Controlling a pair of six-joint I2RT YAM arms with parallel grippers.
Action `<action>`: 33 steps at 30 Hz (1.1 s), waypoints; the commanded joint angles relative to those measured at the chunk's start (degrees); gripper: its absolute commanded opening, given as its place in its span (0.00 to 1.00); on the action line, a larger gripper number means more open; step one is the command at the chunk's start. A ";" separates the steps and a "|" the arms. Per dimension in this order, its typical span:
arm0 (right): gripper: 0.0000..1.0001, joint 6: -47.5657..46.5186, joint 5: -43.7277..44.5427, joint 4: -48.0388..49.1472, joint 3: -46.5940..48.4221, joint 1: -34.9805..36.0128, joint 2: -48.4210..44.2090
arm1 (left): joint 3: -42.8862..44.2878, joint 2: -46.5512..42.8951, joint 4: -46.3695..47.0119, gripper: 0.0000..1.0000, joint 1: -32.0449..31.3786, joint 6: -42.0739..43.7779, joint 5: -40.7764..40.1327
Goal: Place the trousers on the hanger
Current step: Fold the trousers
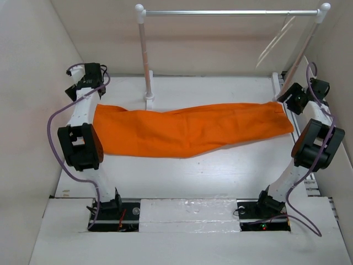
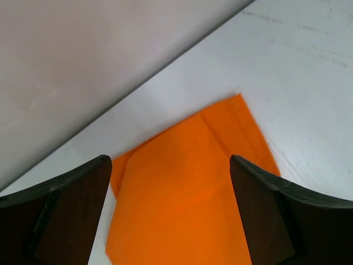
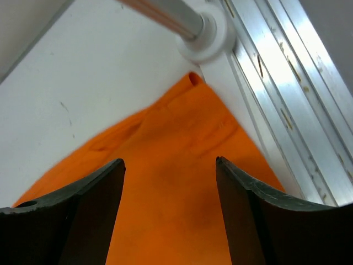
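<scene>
The orange trousers (image 1: 190, 128) lie flat and stretched across the table, waist at the left and leg ends at the right. The cream-white hanger (image 1: 274, 43) hangs from the silver bar at the back right. My left gripper (image 1: 78, 90) is open above the waist end; the left wrist view shows the gripper (image 2: 170, 160) with the cloth corner (image 2: 187, 187) between its fingers, not gripped. My right gripper (image 1: 288, 97) is open over the leg end; the right wrist view shows the gripper (image 3: 169, 161) empty above the trousers (image 3: 171, 165).
A rack with pinkish posts (image 1: 145, 55) and a silver bar (image 1: 231, 12) stands at the back. Its right post base (image 3: 207, 33) is close beyond the leg ends. An aluminium rail (image 3: 287, 83) runs along the table's right side. Walls close in left, right and back.
</scene>
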 commanded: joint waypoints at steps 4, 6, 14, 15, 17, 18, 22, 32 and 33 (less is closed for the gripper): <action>0.54 -0.88 -6.19 12.06 -16.16 -1.28 -17.25 | -20.59 -22.45 6.71 0.81 0.37 -1.61 8.93; 0.03 1.06 -7.15 15.61 -23.53 -0.14 -20.62 | -27.91 -26.05 9.26 0.80 0.98 -1.60 10.33; 0.05 -6.66 -9.78 12.18 -25.23 18.03 -22.21 | -22.24 -15.73 7.43 0.75 4.58 -3.09 14.10; 0.09 -6.75 -10.40 13.32 -26.46 19.63 -22.83 | -21.17 -14.22 7.86 0.72 5.90 -3.01 16.73; 0.15 -7.19 -11.55 14.82 -29.62 23.14 -23.45 | -17.84 -9.58 9.36 0.58 8.62 -1.61 21.92; 0.19 -7.89 -11.73 14.56 -30.25 26.82 -23.71 | -16.17 -7.63 8.40 0.49 8.63 -1.17 22.46; 0.25 -10.00 -11.81 14.29 -33.76 34.57 -24.15 | -6.94 1.25 4.45 0.40 8.63 0.33 22.91; 0.28 -14.31 -11.73 11.48 -33.24 47.94 -20.38 | 4.76 13.38 2.78 0.34 8.63 -3.09 26.43; 0.28 -14.48 -11.81 11.48 -32.98 48.56 -19.94 | 5.29 14.09 1.38 0.34 8.63 -3.44 25.29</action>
